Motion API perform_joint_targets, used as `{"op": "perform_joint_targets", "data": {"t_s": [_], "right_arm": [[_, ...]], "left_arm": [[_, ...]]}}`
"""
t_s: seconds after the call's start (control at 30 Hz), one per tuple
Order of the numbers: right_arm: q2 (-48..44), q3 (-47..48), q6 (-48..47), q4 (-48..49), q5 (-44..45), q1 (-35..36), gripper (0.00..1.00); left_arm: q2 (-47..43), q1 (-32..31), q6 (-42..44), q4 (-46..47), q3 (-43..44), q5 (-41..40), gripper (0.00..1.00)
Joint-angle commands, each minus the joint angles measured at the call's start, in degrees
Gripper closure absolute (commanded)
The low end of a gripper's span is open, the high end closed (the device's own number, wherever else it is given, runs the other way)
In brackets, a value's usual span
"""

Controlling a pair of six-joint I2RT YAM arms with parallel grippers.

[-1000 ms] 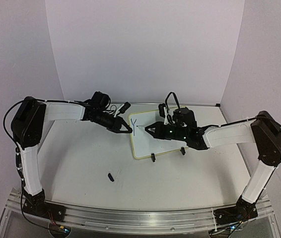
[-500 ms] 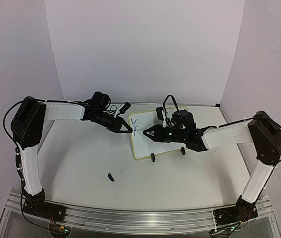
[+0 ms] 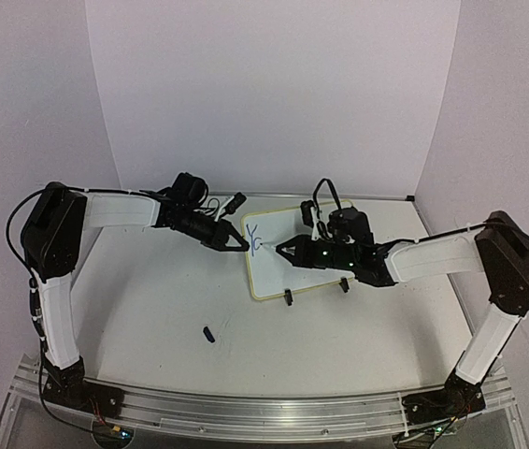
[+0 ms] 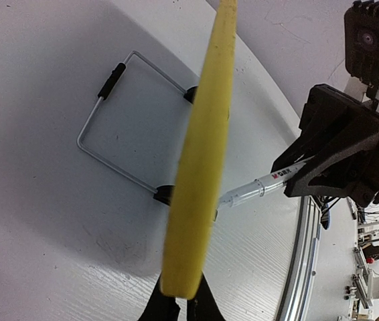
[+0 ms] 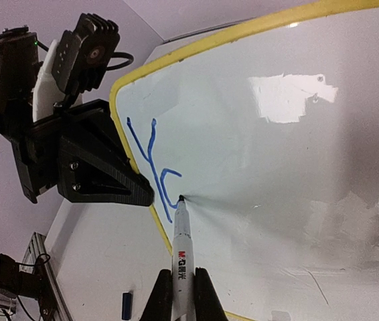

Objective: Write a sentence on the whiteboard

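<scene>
The whiteboard [image 3: 307,257] stands tilted on the table, white with a yellow rim [image 4: 206,147]. My left gripper [image 3: 239,244] is shut on its left edge; its jaws [image 4: 179,302] clamp the rim from the left. My right gripper [image 3: 285,251] is shut on a white marker [image 5: 182,244] whose tip touches the board. The sentence [image 5: 150,159] is blue: a "Y" and an open curved stroke beside it, also seen near the board's top left corner [image 3: 254,236]. The marker [image 4: 260,190] and right gripper [image 4: 350,150] show past the rim.
The blue marker cap [image 3: 208,334] lies on the table in front of the board, left of centre; it also shows in the right wrist view [image 5: 127,304]. The board's wire stand [image 4: 119,124] and black clip feet [image 3: 288,297] rest on the table. White walls surround the table.
The right gripper has moved the marker tip over the board and drawn a curved stroke right of the "Y". The left gripper has stayed on the board's edge.
</scene>
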Motion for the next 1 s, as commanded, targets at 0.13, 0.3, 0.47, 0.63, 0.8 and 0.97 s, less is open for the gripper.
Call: {"op": "perform_joint_targets", "data": {"t_s": [0.13,0.3,0.47,0.63,0.8,0.97], "right_arm": [[-1.70,2.27,-1.74,-0.16,2.07,-0.29,1.00],[-0.48,3.76,-1.75,-0.18,1.13,-0.25,1.00],[-0.47,3.87,-1.84,-0.20,1.51,-0.29,1.00],[-0.40,3.57,-1.67,-0.16,1.74,-0.27,1.00],[-0.46,2.18,-1.27,-0.16,2.16,-0.26,1.00],[-0.51,1.35,-1.09,-0.20,2.22,-0.28,1.00]], "left_arm": [[-0.24,0.04,1.54,-0.13,0.31,0.13,1.00],[-0.28,0.04,1.53,-0.15,0.31,0.11,1.00],[-0.29,0.00,1.50,-0.15,0.31,0.11,1.00],[-0.33,-0.02,1.55,-0.15,0.39,0.26,1.00],[-0.33,-0.03,1.55,-0.15,0.31,0.25,1.00],[-0.26,-0.04,1.42,-0.16,0.40,0.25,1.00]]}}
